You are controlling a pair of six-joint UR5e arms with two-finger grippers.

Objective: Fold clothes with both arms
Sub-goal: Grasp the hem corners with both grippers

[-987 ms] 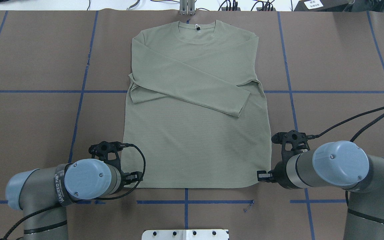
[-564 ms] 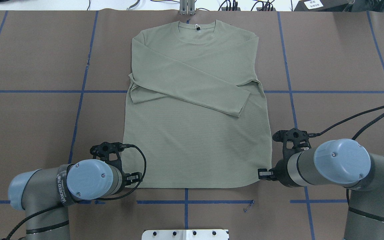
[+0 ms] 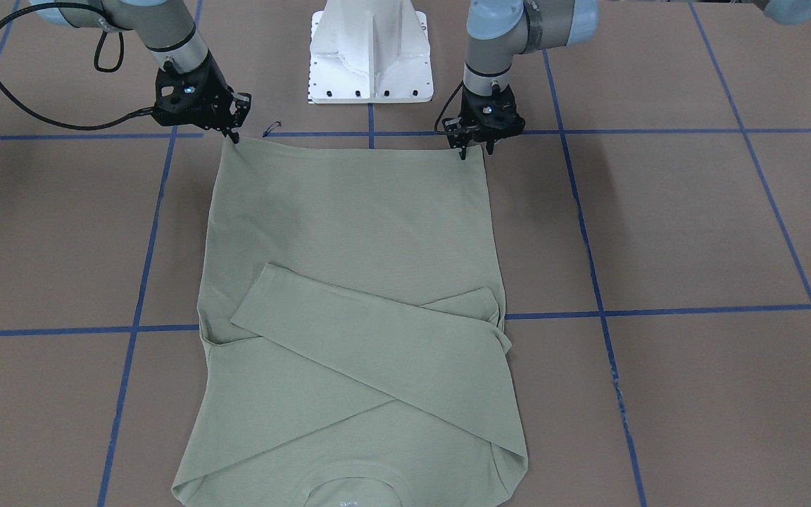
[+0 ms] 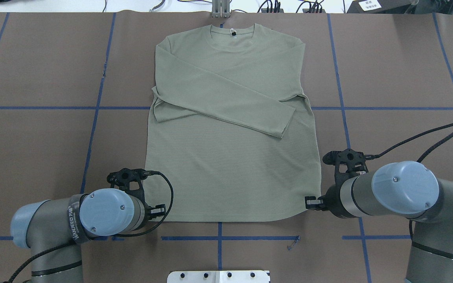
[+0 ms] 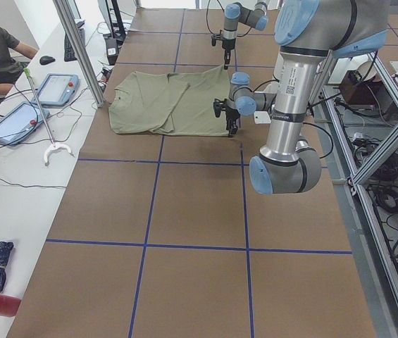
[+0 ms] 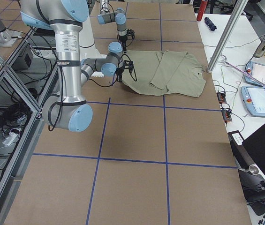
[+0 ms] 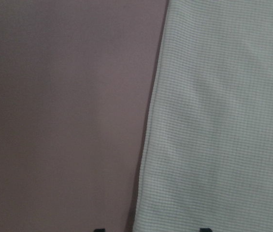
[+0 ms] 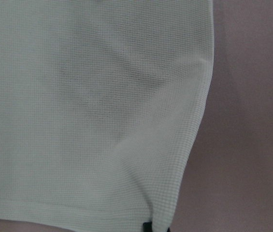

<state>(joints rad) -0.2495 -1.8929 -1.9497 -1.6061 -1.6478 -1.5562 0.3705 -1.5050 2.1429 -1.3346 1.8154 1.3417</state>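
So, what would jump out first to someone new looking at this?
The sage shirt lies flat mid-table, sleeves crossed over its chest. At its hem nearest the robot, the right gripper pinches one corner and the left gripper stands open over the other.

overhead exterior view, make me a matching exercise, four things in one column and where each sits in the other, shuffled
1 left black pronged end effector
2 right black pronged end effector
3 round ribbed neckline of the pale sage-green long-sleeved knit shirt
4 white metal base plate

A by the far edge of the brown table
B middle of the table's near edge
C shirt hem corner on the robot's left
D shirt hem corner on the robot's right

Pairs: 1-C, 2-D, 3-A, 4-B
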